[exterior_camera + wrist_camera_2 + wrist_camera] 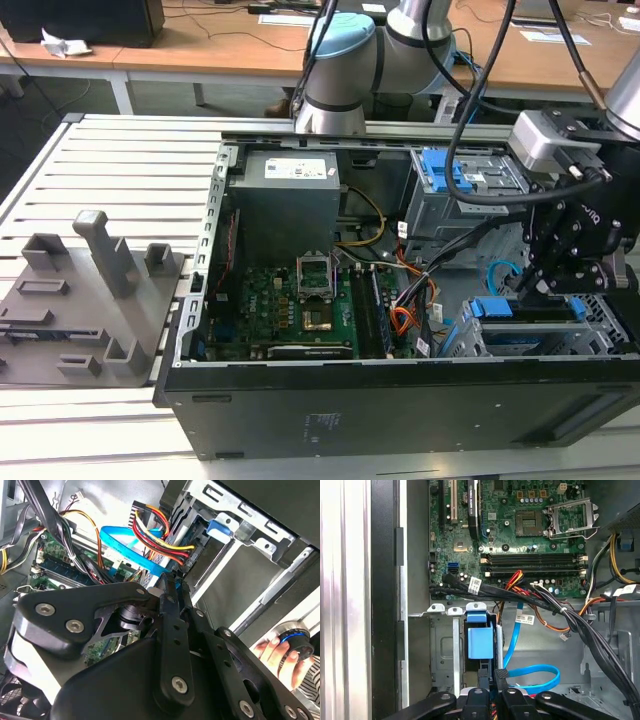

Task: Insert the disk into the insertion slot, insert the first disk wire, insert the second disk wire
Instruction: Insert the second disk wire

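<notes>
**Hand down in drive corner of open PC case, disk seated in cage**

Hand [560, 262], black, low inside the case [400, 400] at the exterior view's right, just above the insertion slot [610, 320]. Fingers [172, 605] look narrow, tips close together at the plug end of the second disk wire [532, 672]; whether they actually clamp it, cannot tell. In the first wrist view the light blue cable loops right beside the fingertips, a dark plug [501, 672] sitting at them. Disk [480, 642] sits inside the slot, blue frame showing between the grey cage walls. First disk wire [162, 535], red, yellow and black bundle, runs to the rear of the cage in the second wrist view, next to the blue cable. Motherboard [290, 300] beyond, with empty CPU socket [315, 275]. Taller cage with blue latches [460, 180] behind the hand. Case lies on a slatted tabletop [120, 170]; grey fixture block [90, 300] at the exterior view's left. A person's fingers [272, 652] on a blue-ringed knob [295, 642] in the second wrist view.
</notes>
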You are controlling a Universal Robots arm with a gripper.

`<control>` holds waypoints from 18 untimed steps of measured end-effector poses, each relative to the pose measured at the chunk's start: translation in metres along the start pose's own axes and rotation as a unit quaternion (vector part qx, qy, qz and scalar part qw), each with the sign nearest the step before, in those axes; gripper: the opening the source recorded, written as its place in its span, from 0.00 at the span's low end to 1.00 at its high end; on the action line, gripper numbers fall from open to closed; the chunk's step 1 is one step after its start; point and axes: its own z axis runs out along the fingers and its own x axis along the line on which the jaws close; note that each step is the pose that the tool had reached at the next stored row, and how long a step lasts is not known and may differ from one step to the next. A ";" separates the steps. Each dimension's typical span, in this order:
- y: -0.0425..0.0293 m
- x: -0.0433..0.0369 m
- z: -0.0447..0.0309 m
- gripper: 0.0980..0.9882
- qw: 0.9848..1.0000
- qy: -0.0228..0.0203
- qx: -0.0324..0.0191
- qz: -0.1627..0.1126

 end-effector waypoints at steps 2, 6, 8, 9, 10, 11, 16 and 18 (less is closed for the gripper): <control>-0.0004 0.0000 0.0010 0.07 1.000 0.000 0.000 0.000; -0.0008 -0.0001 0.0031 0.07 1.000 0.000 0.000 0.000; -0.0010 -0.0002 0.0043 0.07 1.000 0.000 0.000 0.000; -0.0010 -0.0002 0.0048 0.07 1.000 0.000 0.000 0.000; -0.0011 -0.0002 0.0052 0.07 1.000 0.000 0.000 0.000; -0.0012 -0.0003 0.0056 0.07 1.000 0.000 0.000 0.000; -0.0018 -0.0004 0.0073 0.07 1.000 -0.001 0.000 0.000; -0.0018 -0.0004 0.0074 0.07 1.000 -0.001 0.000 0.000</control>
